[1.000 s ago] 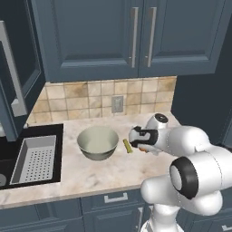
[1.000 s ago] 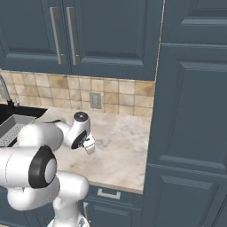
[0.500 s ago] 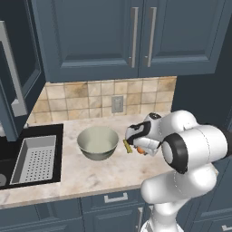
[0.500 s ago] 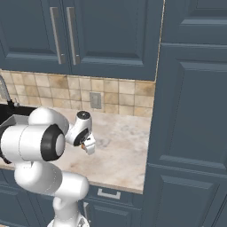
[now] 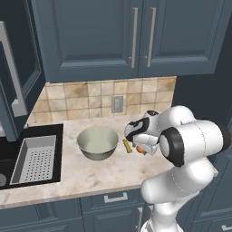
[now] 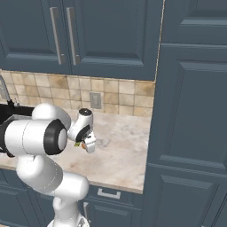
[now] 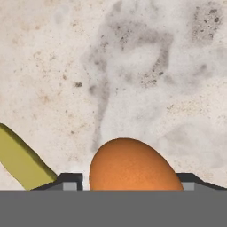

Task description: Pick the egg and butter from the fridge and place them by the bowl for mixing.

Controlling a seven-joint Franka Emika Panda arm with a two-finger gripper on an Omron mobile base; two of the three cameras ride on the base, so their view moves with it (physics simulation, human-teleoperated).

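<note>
Setting egg on counter just right of butter and bowl; gripper jaws flank egg, grip or release unclear; next, likely open fully and lift away.

The scene is rendered under even, diffuse illumination of moderate brightness; no single light source can be identified. The upper cabinets are shown in flat dark tones without glare. A soft highlight is carried on the white arm, and gentle shading is seen on its underside. The lighter inside of the bowl is evenly lit, with a faint darker zone below its rim. In the hand view, the egg is shaded smoothly, darker at its top, and the counter texture is slightly soft. No motion blur or edge distortion is observed. No coarse pixelation is noted along edges.
</note>
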